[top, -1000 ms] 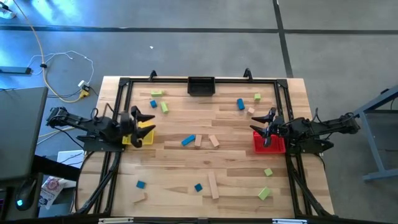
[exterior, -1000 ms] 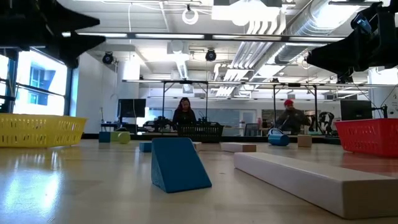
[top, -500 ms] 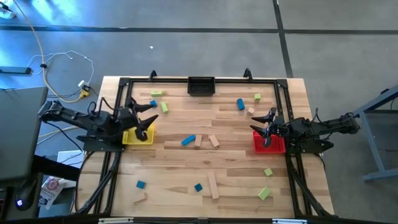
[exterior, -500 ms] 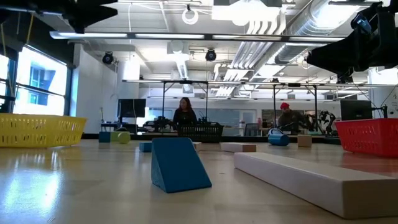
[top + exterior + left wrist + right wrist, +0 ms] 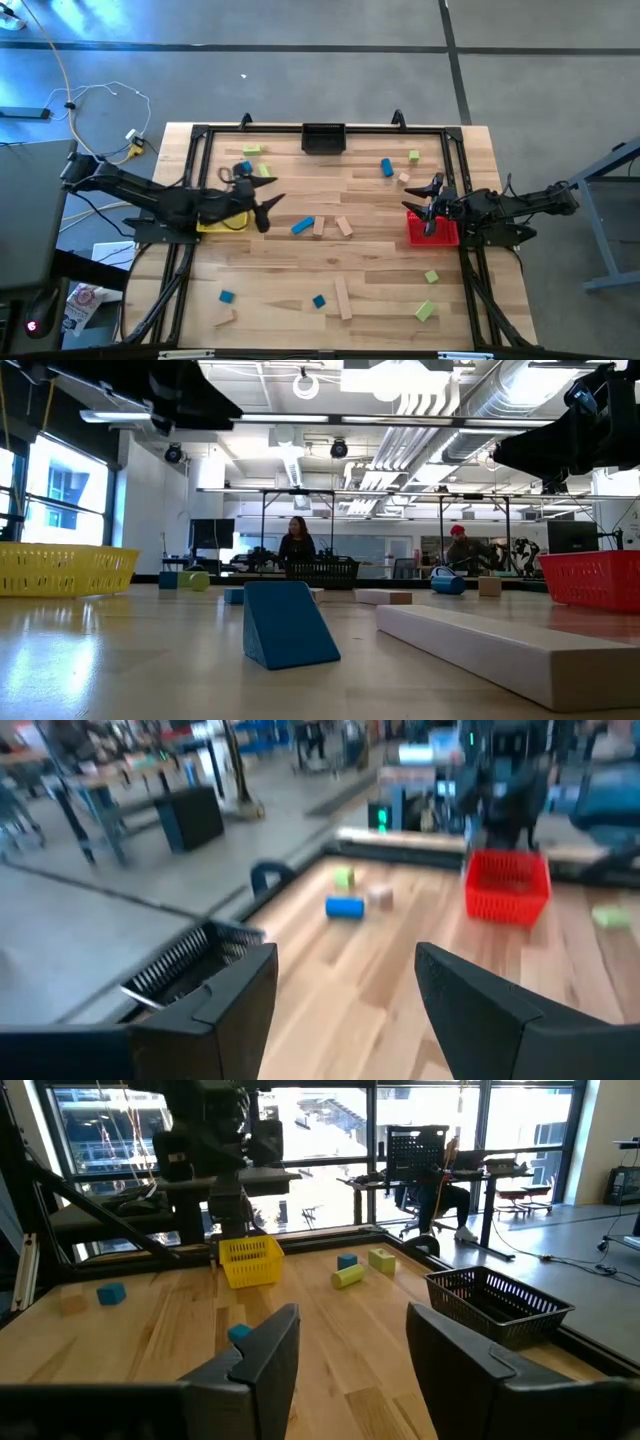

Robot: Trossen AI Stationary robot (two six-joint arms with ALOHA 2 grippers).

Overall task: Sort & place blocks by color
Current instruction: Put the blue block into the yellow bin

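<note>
The left gripper (image 5: 268, 198) has been carried out from above the yellow bin (image 5: 232, 220), near the table's (image 5: 380, 290) left edge, toward the middle; its fingers are spread apart and nothing is held. A first pick appears to be under way, probably the blue block (image 5: 302, 226) lying just beyond it beside two plain wood pieces (image 5: 331, 226). The other blocks are seen scattered toward the far and near edges; none can be seen in the bins. Over the red bin (image 5: 421, 232), at the right edge, the right gripper (image 5: 436, 186) has not been moved and is likewise apart, empty.
</note>
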